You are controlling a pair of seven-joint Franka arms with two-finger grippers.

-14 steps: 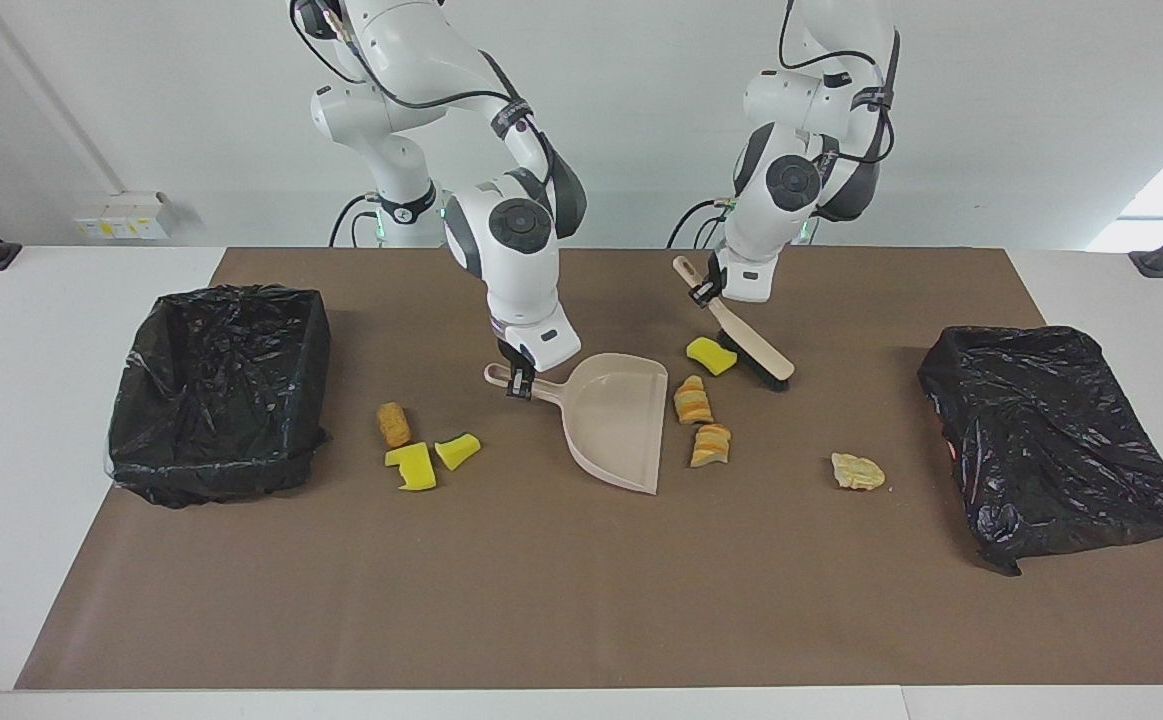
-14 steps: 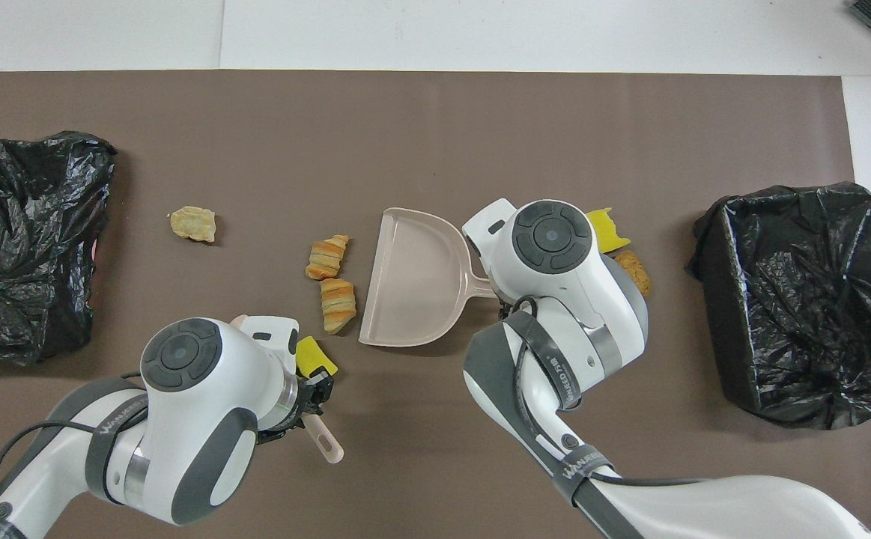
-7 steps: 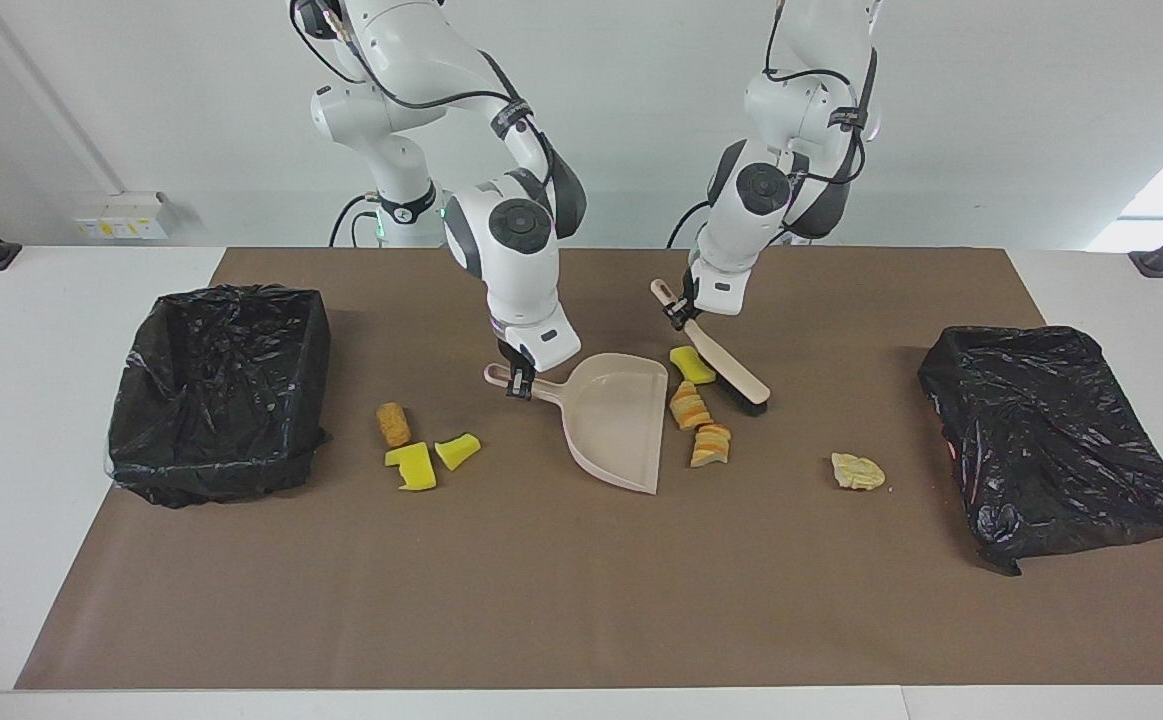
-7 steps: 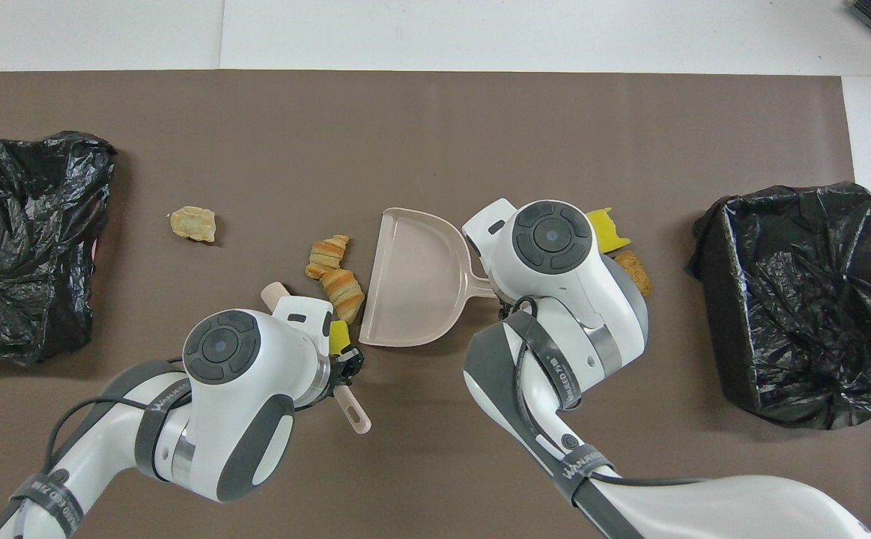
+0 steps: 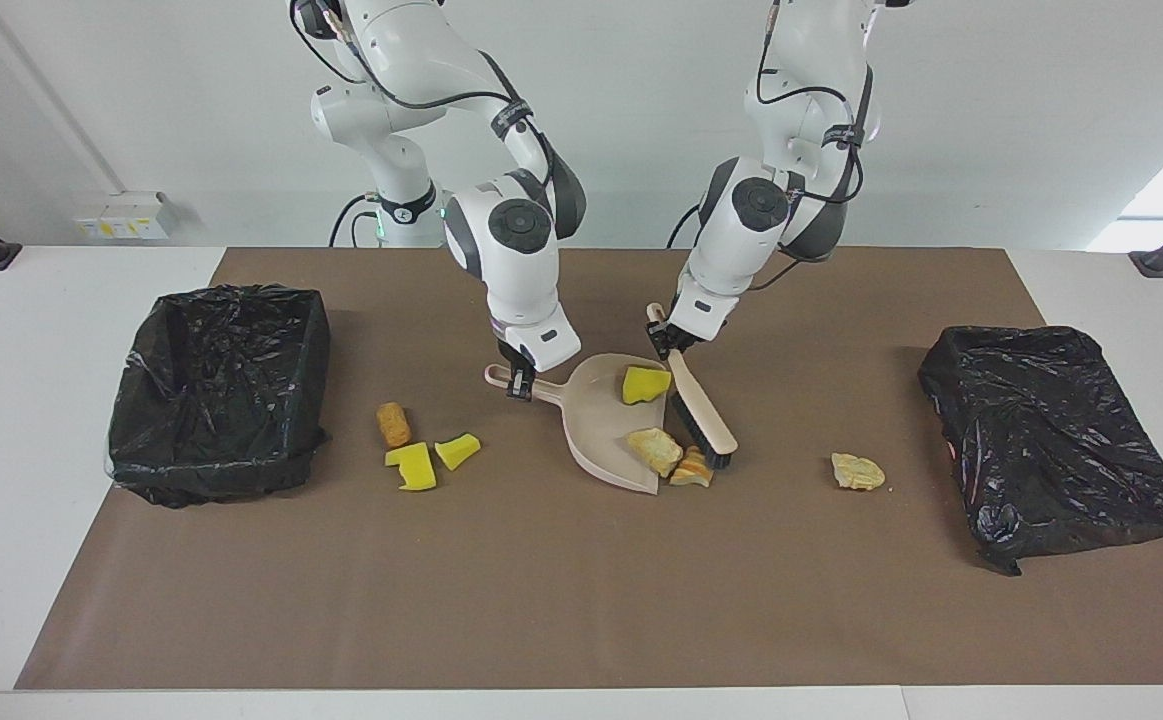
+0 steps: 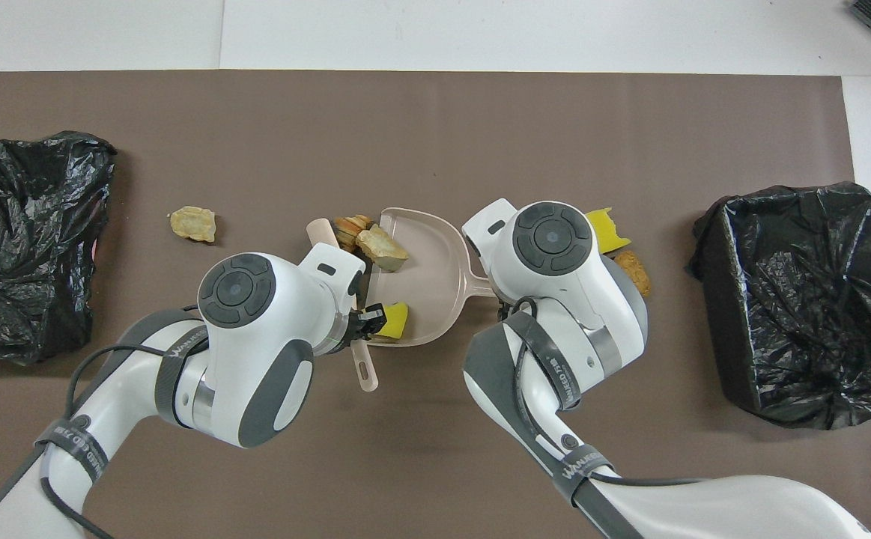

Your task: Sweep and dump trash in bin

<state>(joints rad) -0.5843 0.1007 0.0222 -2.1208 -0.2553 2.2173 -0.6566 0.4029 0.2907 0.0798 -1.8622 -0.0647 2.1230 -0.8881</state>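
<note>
My right gripper (image 5: 518, 385) is shut on the handle of the beige dustpan (image 5: 596, 410), which lies flat on the brown mat. My left gripper (image 5: 661, 340) is shut on the handle of the brush (image 5: 703, 415), whose bristles rest against the pan's open lip. One piece of trash, a yellow wedge (image 5: 645, 384), lies inside the pan. A tan lump (image 5: 654, 450) sits on the lip and a striped lump (image 5: 693, 470) is beside the bristles. In the overhead view the brush handle (image 6: 364, 370) pokes out from under my left wrist next to the dustpan (image 6: 435, 262).
The open black-lined bin (image 5: 221, 385) stands toward the right arm's end, with a brown lump (image 5: 394, 424) and two yellow wedges (image 5: 411, 466) between it and the pan. A pale lump (image 5: 857, 471) lies near a crumpled black bag (image 5: 1051, 440) toward the left arm's end.
My left arm swept the brush toward the dustpan, pushing the yellow wedge into it and the two bread lumps up to its lip. The right arm and pan stayed put.
</note>
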